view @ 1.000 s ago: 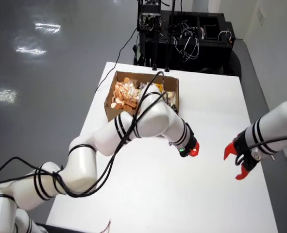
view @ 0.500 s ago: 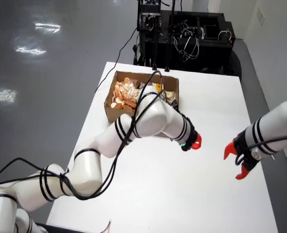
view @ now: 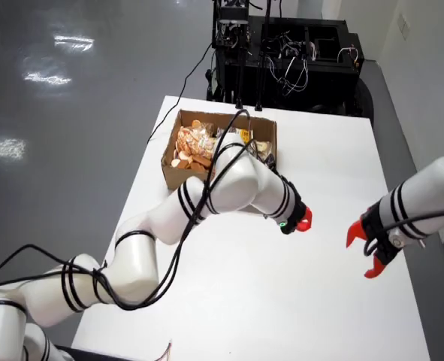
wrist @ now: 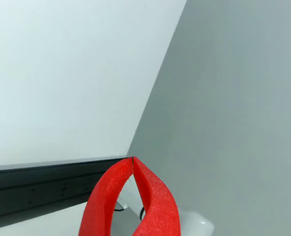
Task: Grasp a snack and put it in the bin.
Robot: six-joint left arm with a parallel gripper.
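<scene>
In the view from above, a cardboard box [view: 170,167] stands on the white table [view: 229,301] at its far left side. It holds several snack packets [view: 193,147], orange ones to the left and darker ones [view: 255,147] to the right. The working arm reaches from the lower left across the table, and its red-fingered gripper [view: 303,220] hovers just right of the box, pointing right. In the view that rides on the gripper, the red fingers [wrist: 150,196] meet at their tips with nothing between them. That view shows no snack.
In the view from above, a second arm enters at the right edge, its red gripper [view: 364,252] spread open over the table. A black equipment rack [view: 282,53] with cables stands behind the table's far edge. A cable [view: 184,90] trails off the far left corner.
</scene>
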